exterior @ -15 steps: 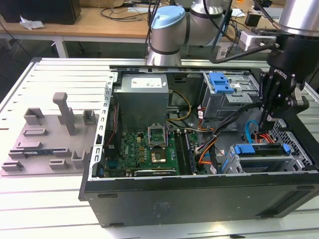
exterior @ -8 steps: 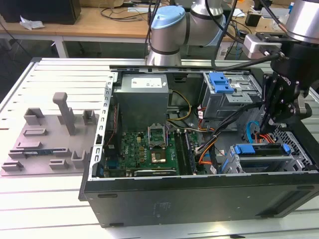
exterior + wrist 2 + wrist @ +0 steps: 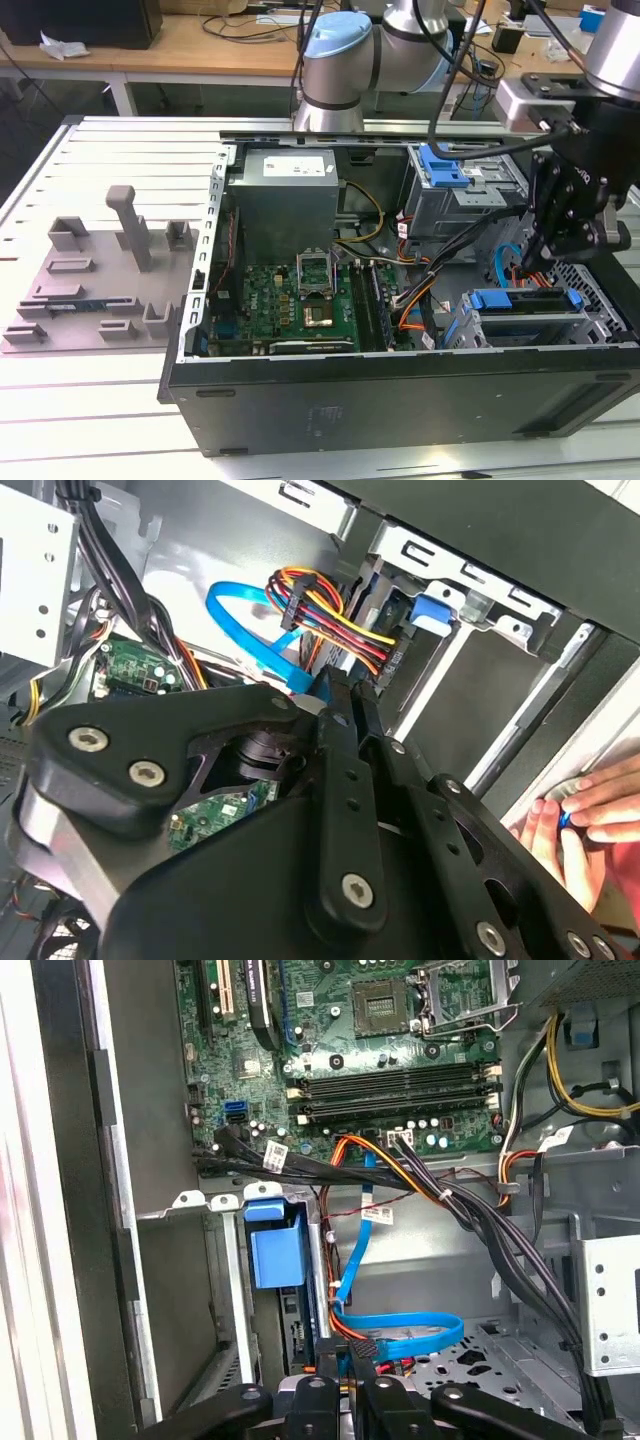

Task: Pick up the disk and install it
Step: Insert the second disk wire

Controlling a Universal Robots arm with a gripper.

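Observation:
The disk (image 3: 520,302) lies flat in the drive bay at the front corner of the open computer case (image 3: 400,400), at the exterior view's right; its blue rail bracket frames a grey top. In the first wrist view the disk's blue bracket (image 3: 275,1245) sits inside the bay's metal walls. My gripper (image 3: 528,262) hangs just above the disk's rear edge, among the cables. Its black fingers (image 3: 345,720) lie side by side, nearly shut, with something thin most likely between them. In the first wrist view the gripper (image 3: 347,1395) points at a blue data cable (image 3: 395,1330) and a bundle of coloured power wires (image 3: 320,605).
The green motherboard (image 3: 290,295), a grey power-supply box (image 3: 290,190) and an upper drive cage with a blue latch (image 3: 440,165) fill the case. A person's hand (image 3: 590,815) rests at the case's edge. A grey fixture plate (image 3: 100,280) lies at the exterior view's left.

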